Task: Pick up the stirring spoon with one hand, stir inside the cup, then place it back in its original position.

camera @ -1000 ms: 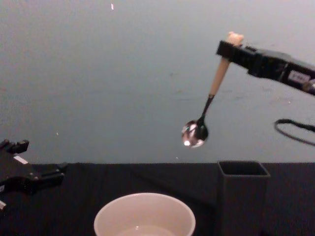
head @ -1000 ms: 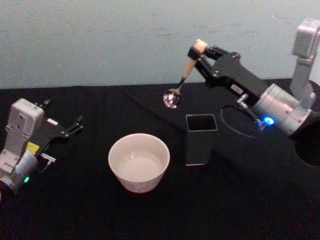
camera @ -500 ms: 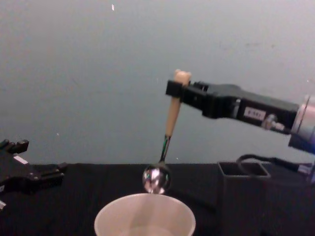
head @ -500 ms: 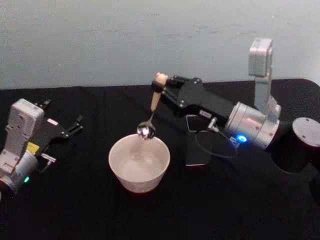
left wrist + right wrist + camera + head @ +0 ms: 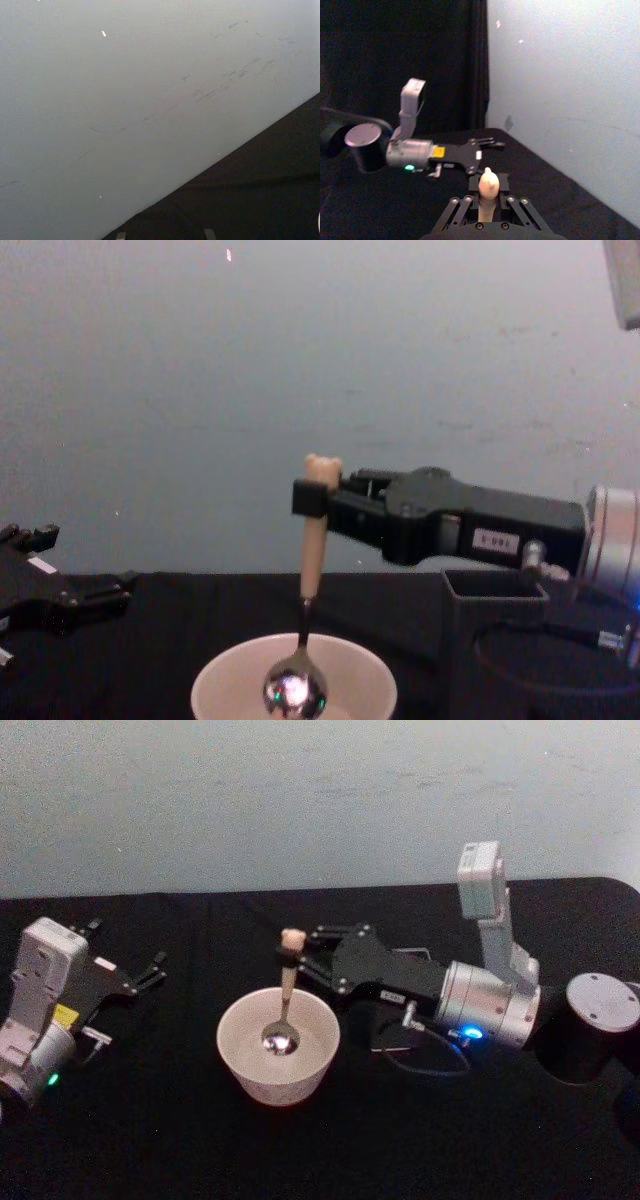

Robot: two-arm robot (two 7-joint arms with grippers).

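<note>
Now we have our right gripper pinching the beige bear-topped handle of the slim metal stirring spoon, which hangs upright below the pads, bowl low inside the wide cream-white cup, dark grey square holder just rightward, left gripper parked spread at left.

— Where is the stirring spoon?
— Nearly upright, with its shiny metal bowl down inside the cup. The dark neck crosses the rim line, and the beige handle and bear head stand above it. The right pincer clamps it just under the bear head. I can't tell if the bowl touches the bottom.
— And the cup?
— Wide, round and cream-white, upright on the black bench.
— The holder?
— Dark grey, square-sided and open-topped, upright just right of the cup.
</note>
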